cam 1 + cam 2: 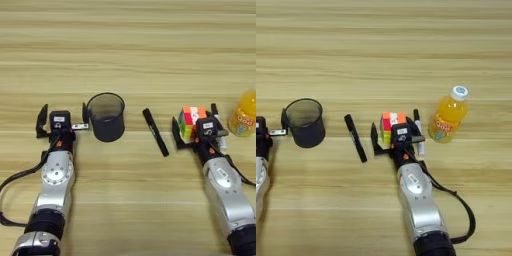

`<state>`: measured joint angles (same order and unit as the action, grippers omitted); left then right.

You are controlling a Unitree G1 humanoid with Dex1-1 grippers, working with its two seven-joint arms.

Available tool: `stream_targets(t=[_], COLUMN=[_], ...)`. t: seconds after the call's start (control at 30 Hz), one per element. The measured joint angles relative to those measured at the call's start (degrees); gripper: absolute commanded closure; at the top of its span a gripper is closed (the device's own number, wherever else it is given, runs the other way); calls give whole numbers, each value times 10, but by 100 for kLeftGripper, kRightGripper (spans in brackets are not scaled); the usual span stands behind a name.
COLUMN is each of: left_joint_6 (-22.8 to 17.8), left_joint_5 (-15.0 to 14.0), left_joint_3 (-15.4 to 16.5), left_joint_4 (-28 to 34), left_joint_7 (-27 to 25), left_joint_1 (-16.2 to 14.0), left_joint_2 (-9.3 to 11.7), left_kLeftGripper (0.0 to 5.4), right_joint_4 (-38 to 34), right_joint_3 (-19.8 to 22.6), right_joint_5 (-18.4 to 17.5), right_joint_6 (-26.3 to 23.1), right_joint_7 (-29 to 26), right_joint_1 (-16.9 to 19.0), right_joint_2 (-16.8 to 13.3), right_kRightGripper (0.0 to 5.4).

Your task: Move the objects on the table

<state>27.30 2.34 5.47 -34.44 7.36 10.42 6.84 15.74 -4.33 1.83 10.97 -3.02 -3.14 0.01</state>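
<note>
At the far left, the left gripper [63,119] hovers a little above the table with its two black fingers spread wide apart, holding nothing. One finger stands out to the left; the other sits just beside the left wall of the black wire-mesh pen cup [106,117]. Whether that finger touches the mesh cannot be told. The cup stands upright with its mouth open to the camera.

To the right of the cup, apart from it, the slim black marker [155,132] lies flat on the wood, slanting from upper left to lower right.

Next comes the multicoloured puzzle cube [392,125], which sits between the spread fingers of the right gripper [396,136]. The left finger stands clear of the cube's left side, so the fingers are open around it and not clamped. Just right of the gripper lies the white pen with a black cap [418,131], its body partly hidden by the gripper. Furthest right stands the orange drink bottle [448,114].

The left eye view shows the whole left arm and gripper but cuts the bottle at the picture's edge; the right eye view shows the whole bottle with its white cap, and only a sliver of the left gripper.

The table [130,55] is light wood with long pale grain stripes and fills both views.
</note>
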Motion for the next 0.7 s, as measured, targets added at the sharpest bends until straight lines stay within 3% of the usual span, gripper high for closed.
stream_targets(t=[0.33, 0.7], left_joint_6=[0, 0], left_joint_5=[0, 0], left_joint_3=[0, 0], left_joint_4=[1, 1], left_joint_7=[0, 0], left_joint_1=[0, -1], left_joint_2=[0, 0], left_kLeftGripper=[0, 0], right_joint_4=[36, 44], right_joint_3=[4, 6], right_joint_5=[-4, -12], right_joint_6=[12, 20], right_joint_7=[0, -6], right_joint_1=[-11, -12], right_joint_2=[1, 2], right_kRightGripper=[2, 117])
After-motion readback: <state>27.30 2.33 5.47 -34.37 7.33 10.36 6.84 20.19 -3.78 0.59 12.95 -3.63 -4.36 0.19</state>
